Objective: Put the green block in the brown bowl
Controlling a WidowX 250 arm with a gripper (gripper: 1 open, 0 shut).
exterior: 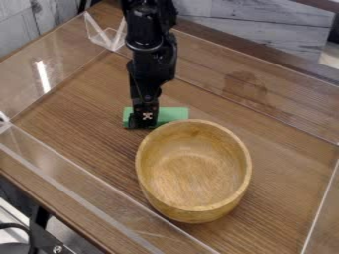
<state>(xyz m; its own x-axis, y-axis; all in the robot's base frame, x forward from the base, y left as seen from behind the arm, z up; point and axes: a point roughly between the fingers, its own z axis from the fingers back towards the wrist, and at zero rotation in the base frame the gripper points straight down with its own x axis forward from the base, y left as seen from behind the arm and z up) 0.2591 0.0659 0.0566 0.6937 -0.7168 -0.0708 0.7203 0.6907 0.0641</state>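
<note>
One wide-open hand (145, 115) low over the green block (161, 116), nothing held.

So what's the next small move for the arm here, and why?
Probably close the claw on the green block. The claw points straight down, open, right at the block on the table, and the brown bowl beside it holds nothing yet, so gripping comes before lifting.

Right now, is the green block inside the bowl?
No, the green block lies on the table beside the empty bowl, under the fingers.
</note>
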